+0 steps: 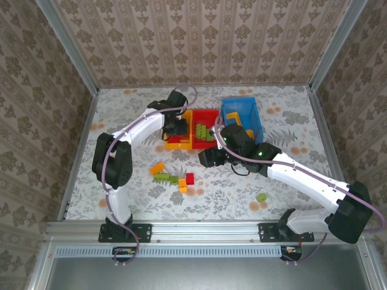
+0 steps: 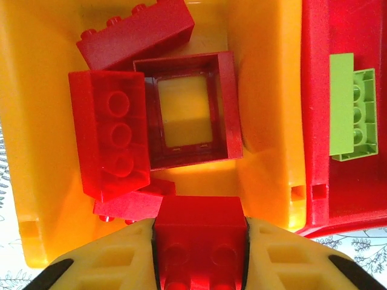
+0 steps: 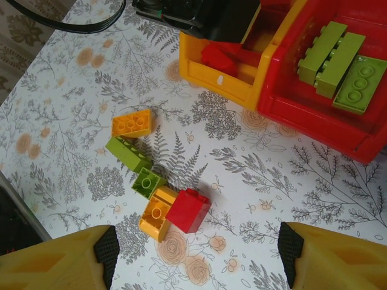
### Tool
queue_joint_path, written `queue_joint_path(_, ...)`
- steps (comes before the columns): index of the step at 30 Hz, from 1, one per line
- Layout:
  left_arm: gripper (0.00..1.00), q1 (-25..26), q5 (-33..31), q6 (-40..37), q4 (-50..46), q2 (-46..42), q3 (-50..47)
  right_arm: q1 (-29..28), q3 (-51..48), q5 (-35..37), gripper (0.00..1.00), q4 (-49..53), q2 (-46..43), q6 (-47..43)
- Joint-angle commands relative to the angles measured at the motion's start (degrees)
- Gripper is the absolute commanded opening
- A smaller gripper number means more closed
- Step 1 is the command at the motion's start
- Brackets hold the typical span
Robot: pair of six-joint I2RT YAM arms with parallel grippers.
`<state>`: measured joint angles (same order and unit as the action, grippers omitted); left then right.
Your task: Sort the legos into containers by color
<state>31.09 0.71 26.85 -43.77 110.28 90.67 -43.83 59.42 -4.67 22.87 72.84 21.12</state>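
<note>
The left gripper, clamped on a red brick, should probably release squarely over the yellow-orange bin, while the right gripper hangs open.

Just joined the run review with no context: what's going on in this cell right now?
Mid-sort. The left gripper is shut on a red brick over the yellow bin, which holds several red bricks. The red bin beside it holds green bricks, and the blue bin holds yellow pieces. The right gripper hangs open over a loose cluster of orange, green and red bricks on the table. One stray green brick lies apart.
</note>
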Motion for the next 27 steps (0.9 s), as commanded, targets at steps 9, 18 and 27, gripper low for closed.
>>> queue_joint_path(9, 0.54, 0.2, 0.4, 2.7, -2.5, -3.7, -1.0, -0.5, 3.0, 0.2, 0.76, 1.1, 4.4, -1.6)
queue_joint_path(18, 0.52, 0.3, -7.5, 6.7, -5.2, -19.1, -6.8, -6.5, 9.6, 0.7, 0.77, 1.9, 15.4, -8.6)
queue_joint_path(27, 0.56, -1.0, -18.6, 17.6, -12.9, -47.8, -25.4, -13.5, 28.9, 3.3, 0.86, 5.5, 38.5, -5.6)
